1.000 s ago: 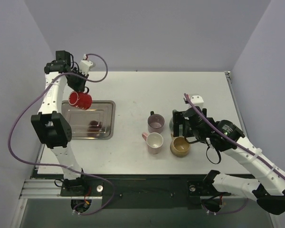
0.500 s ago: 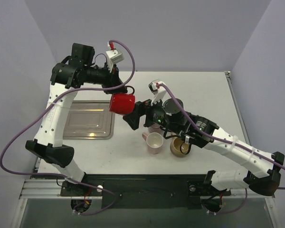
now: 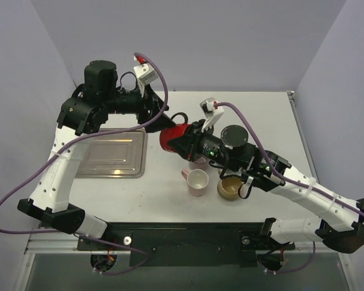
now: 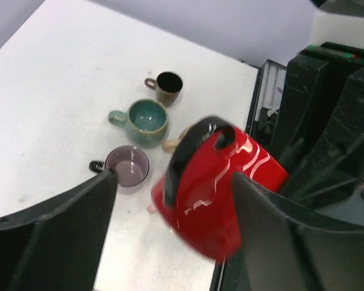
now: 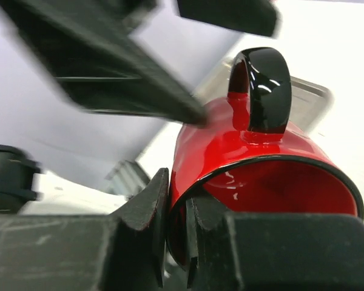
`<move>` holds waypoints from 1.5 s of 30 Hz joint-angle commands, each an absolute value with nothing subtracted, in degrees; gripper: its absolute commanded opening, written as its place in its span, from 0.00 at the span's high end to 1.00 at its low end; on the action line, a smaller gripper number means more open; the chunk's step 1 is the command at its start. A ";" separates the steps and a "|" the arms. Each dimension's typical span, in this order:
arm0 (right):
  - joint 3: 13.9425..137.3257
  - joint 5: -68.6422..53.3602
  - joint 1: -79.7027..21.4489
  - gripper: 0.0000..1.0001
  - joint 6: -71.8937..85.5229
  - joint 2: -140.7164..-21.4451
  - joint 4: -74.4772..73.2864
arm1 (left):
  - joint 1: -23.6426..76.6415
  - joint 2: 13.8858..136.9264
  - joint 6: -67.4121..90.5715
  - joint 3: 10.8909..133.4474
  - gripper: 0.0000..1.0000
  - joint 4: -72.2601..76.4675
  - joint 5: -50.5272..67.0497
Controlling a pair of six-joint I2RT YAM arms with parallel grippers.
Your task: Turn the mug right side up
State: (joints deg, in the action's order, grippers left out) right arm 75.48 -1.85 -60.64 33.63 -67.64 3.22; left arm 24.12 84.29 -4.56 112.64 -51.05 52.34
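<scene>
Handed over mid-air: red mug (image 4: 215, 188) now pinched at rim by right gripper (image 5: 177, 212), just let go by left gripper (image 3: 167, 123), jaws spread. Still sideways; uprighting next.

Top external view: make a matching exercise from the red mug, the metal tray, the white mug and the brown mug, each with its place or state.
1 red mug
2 metal tray
3 white mug
4 brown mug

A flat on the left part of the table
B upright, partly under the right arm
C on its side in the air, rim pinched by the right gripper
D upright, pink handle

Pairs: 1-C, 2-A, 3-D, 4-B
</scene>
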 commanded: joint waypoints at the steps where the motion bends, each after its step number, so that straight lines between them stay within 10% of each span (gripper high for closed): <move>1: 83.12 18.23 -60.21 1.00 24.89 -65.57 -19.80 | 25.66 82.62 -5.88 114.61 0.07 -57.03 33.80; 9: 71.75 23.74 -42.75 1.00 30.75 -59.70 -56.16 | 22.51 76.47 -21.00 95.06 0.07 -51.25 -1.82; 27: 36.21 0.79 -12.66 1.00 27.78 -60.64 -29.18 | 6.86 65.75 -17.32 59.42 0.06 -29.20 9.66; 34: 41.56 6.06 -12.66 0.35 25.76 -56.88 -35.93 | 5.80 61.79 -11.97 46.96 0.05 -15.40 11.34; 45: 35.71 29.92 -12.57 0.06 14.79 -38.33 -13.48 | 5.80 60.11 9.75 29.36 0.05 20.10 -4.92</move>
State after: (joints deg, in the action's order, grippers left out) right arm 44.82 13.63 -12.78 20.78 -43.35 -27.77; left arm 5.93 60.80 1.89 32.71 2.11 -0.36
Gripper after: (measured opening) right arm 0.924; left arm 0.946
